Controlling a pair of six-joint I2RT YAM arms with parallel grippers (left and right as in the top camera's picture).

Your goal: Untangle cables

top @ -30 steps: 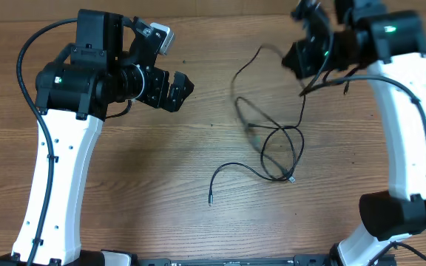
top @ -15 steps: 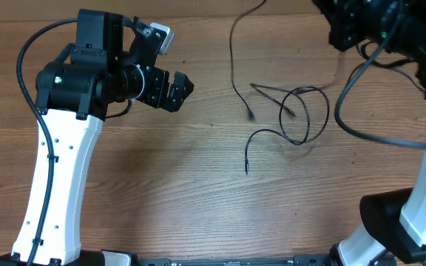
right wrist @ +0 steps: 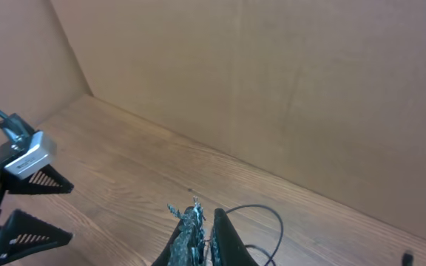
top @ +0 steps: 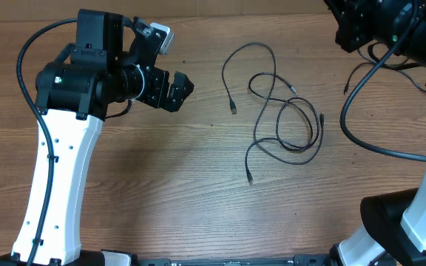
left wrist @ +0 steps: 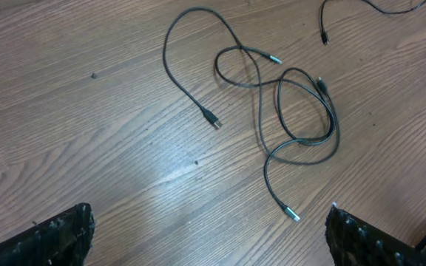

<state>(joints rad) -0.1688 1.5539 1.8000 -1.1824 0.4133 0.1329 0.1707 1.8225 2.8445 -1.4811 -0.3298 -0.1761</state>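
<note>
Item, yours: thin black plug-ended cables (left wrist: pixel 259 86), loosely looped, on the brown wooden table (top: pixel 161 185). Your left gripper (left wrist: pixel 209 222) gapes wide and empty. Your right gripper (right wrist: pixel 202 230) is pinched closed.

Black cables (top: pixel 279 105), brown wood-grain table (top: pixel 161 192), white-and-black left arm (top: pixel 58 170).

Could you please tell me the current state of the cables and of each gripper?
Cables: lying on the table, looped over one another, not gripped.
Loose cable: apart from the tangle, plug end free.
Left gripper: open, empty.
Right gripper: shut; whether it pinches a cable cannot be told.
</note>
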